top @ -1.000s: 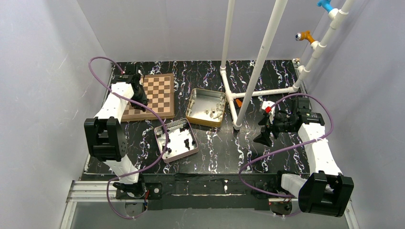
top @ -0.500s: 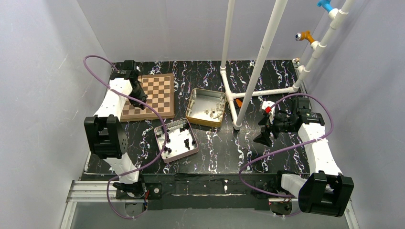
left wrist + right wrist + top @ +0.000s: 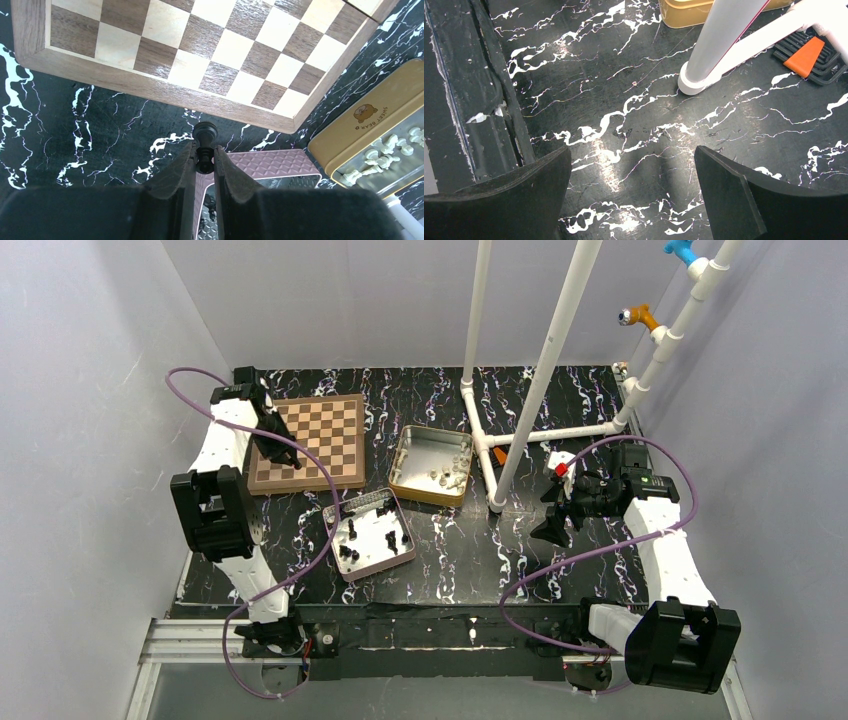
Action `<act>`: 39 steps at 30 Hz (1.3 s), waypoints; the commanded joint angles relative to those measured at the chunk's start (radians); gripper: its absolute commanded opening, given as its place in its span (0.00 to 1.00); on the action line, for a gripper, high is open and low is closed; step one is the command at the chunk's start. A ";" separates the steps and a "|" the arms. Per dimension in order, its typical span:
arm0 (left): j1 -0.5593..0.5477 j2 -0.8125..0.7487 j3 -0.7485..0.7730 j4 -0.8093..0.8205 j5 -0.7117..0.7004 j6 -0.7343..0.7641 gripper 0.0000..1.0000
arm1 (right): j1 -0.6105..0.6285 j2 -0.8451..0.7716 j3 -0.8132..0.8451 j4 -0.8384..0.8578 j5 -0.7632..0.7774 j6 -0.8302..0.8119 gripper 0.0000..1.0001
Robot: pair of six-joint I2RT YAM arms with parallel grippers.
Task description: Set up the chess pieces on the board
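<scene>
The wooden board (image 3: 315, 440) lies at the far left of the table and also shows in the left wrist view (image 3: 200, 55), with no pieces on it. My left gripper (image 3: 290, 462) hangs over its near left edge, shut on a black chess piece (image 3: 205, 134) whose round end sticks out past the fingertips. Several black chess pieces (image 3: 392, 537) lie in the pink tin (image 3: 368, 534). My right gripper (image 3: 552, 530) is open and empty over bare table at the right; its fingers (image 3: 734, 190) stand wide apart.
A gold tin (image 3: 432, 464) with white pieces (image 3: 382, 157) sits right of the board. White pipes (image 3: 520, 400) stand on a foot (image 3: 696, 82) mid-table. An orange hex-key set (image 3: 811, 55) lies by the pipe base.
My left gripper has turned a little, keeping the black piece almost in place at the board's near left edge. The right arm has not moved.
</scene>
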 commanded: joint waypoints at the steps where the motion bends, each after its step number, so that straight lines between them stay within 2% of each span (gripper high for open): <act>1: 0.004 0.022 0.045 -0.029 0.044 0.029 0.00 | 0.005 0.006 0.002 0.011 -0.019 -0.009 1.00; 21: 0.000 -0.004 -0.025 0.026 -0.034 0.075 0.00 | 0.005 0.045 0.009 -0.005 -0.020 -0.036 1.00; 31: -0.036 -0.015 -0.080 0.106 -0.120 0.078 0.00 | 0.011 0.072 0.021 -0.010 -0.011 -0.060 1.00; 39: -0.036 0.013 -0.056 0.134 -0.139 0.090 0.00 | 0.012 0.070 0.013 -0.014 -0.006 -0.064 1.00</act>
